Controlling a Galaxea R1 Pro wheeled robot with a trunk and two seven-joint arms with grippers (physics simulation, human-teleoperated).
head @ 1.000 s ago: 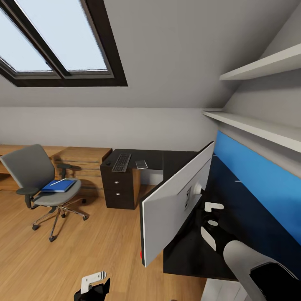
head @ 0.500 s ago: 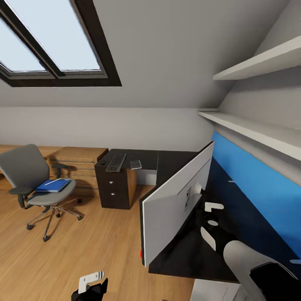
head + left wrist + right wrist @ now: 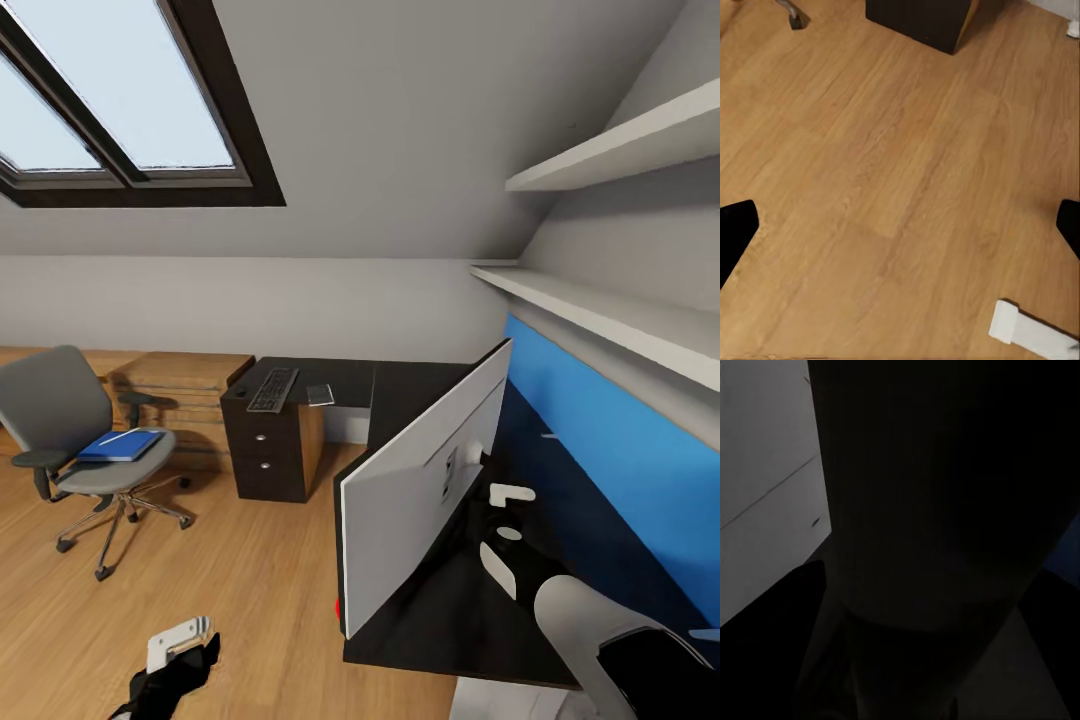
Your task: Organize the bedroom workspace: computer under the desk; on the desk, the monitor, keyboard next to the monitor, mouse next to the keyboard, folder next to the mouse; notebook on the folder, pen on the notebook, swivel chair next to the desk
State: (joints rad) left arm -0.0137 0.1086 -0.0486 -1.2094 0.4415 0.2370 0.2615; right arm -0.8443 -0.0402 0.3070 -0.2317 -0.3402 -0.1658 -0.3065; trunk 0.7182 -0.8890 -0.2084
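Note:
My right gripper (image 3: 503,530) is shut on the black stand of the monitor (image 3: 420,490) and holds it tilted over the near end of the desk (image 3: 420,385), pale back toward me. In the right wrist view the stand (image 3: 937,510) is dark beside the pale back (image 3: 765,487). Far along the desk lie the keyboard (image 3: 273,389), the mouse (image 3: 241,389) and a small flat grey item (image 3: 320,395), maybe the notebook. The folder (image 3: 120,446) with the pen (image 3: 118,437) on it rests on the swivel chair (image 3: 55,405) at left. My left gripper (image 3: 175,650) (image 3: 900,225) hangs open over the floor. The computer is out of view.
The drawer unit (image 3: 270,450) (image 3: 919,19) stands under the desk's far end. A low light-wood cabinet (image 3: 180,375) runs along the back wall. White shelves (image 3: 610,310) jut out above a blue wall panel (image 3: 620,440). Wood floor (image 3: 230,590) lies between chair and desk.
The whole view has shifted, so chair and drawer unit sit further left in the picture. The monitor keeps its place in my right gripper. My left gripper has moved slightly higher and to the left.

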